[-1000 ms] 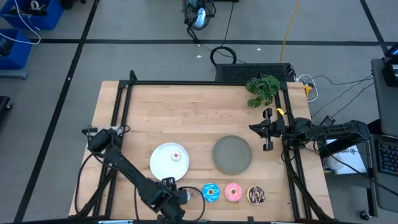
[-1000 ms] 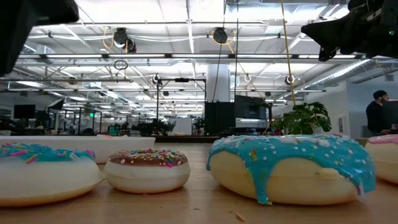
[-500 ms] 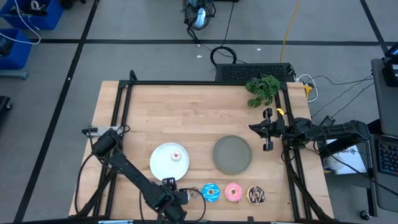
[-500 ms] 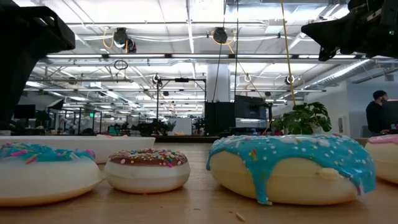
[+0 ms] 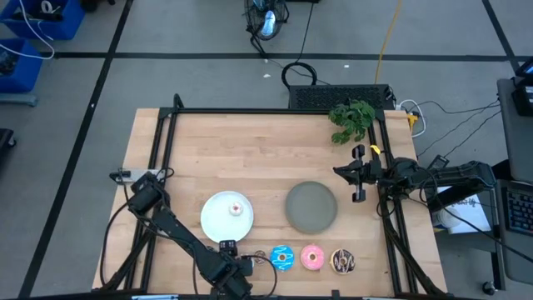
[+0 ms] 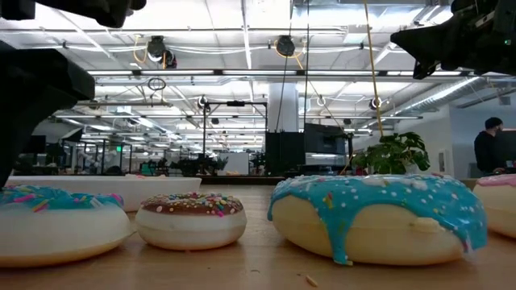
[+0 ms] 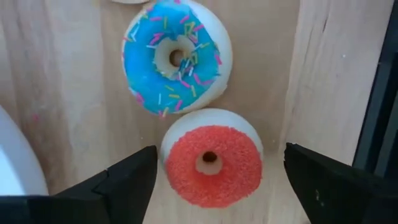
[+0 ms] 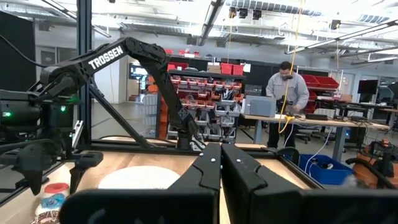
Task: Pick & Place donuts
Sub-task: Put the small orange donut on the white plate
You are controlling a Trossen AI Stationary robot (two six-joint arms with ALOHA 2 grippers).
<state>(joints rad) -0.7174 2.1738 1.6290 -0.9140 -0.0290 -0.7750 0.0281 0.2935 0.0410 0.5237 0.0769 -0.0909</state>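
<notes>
My left gripper (image 5: 244, 263) hangs open at the table's near edge, pointing straight down. In the left wrist view its two fingers stand on either side of a tiny red donut (image 7: 210, 177) that lies flat on the wood, with a gap on each side. A small blue sprinkled donut (image 7: 176, 56) lies just beyond the red one. A larger blue donut (image 5: 282, 257), a pink donut (image 5: 312, 257) and a dark brown drizzled donut (image 5: 342, 261) lie in a row along the near edge. A tiny donut (image 5: 236, 208) rests on the white plate (image 5: 218, 221). My right gripper (image 5: 338, 172) waits shut at the right side.
A grey plate (image 5: 311, 207) lies right of the white plate. A small brown sprinkled donut (image 6: 191, 217) sits between the two blue ones in the low view. The white plate's rim (image 7: 15, 168) is close beside my left gripper. A potted plant (image 5: 351, 119) stands at the far right corner.
My left gripper has come down toward the small donuts at the near edge; in the low view its dark finger has sunk at the left. The donuts and plates have stayed where they were.
</notes>
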